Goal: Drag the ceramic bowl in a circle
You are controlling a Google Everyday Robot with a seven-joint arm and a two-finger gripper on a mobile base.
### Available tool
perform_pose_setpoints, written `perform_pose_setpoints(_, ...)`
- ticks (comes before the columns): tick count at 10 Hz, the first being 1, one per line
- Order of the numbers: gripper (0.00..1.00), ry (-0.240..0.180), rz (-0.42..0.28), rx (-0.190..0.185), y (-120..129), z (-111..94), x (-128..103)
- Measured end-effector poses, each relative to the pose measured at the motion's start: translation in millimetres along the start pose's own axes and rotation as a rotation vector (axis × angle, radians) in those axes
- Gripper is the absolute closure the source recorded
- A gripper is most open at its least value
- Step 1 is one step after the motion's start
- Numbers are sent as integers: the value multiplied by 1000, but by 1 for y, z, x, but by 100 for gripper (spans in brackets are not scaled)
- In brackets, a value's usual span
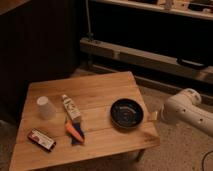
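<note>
Planks of pale wood make up the low surface (100, 90), a small table that fills the lower left of the view and stands on a speckled floor (180, 152); behind it the room is dark, and a long pale ledge (145, 56) crosses from the middle toward the right edge. Next in size is the robot's white arm (187, 109), which comes in from the right edge and bends toward the table's right side, staying off the wood; its rounded casing sits level with the near half of the table.

The ceramic bowl (127, 113) rests on the right part of the surface, near the right edge and a little toward the front; it is round, shallow and dark, with a glossy rim and faint pale marks inside; nothing touches it. A white cup (45, 107) stands upside down on the left side, well apart from the bowl; just right of it lies a pale tube (71, 107), pointing away from the camera at a slight slant; at the tube's near end lies a small orange and blue thing (75, 132), too dim to name; a flat red and black packet (41, 139) lies near the front left corner.

Smallest is the pincer (156, 115), at the tip of the arm, just beside the table's right edge and near the bowl but apart from it; I cannot tell how far open it is, and it has hold of nothing that shows.
</note>
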Motion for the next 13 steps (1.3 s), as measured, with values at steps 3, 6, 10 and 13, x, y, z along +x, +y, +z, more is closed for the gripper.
perform_pose_setpoints(3, 20, -26, -12, 23, -9, 27, -4)
perform_pose_setpoints(6, 20, -19, -60, 4, -23, 40, -8)
perform_pose_setpoints(10, 20, -12, -93, 11, -32, 49, -11)
perform_pose_setpoints(13, 20, 36, -68, -65, -32, 41, 2)
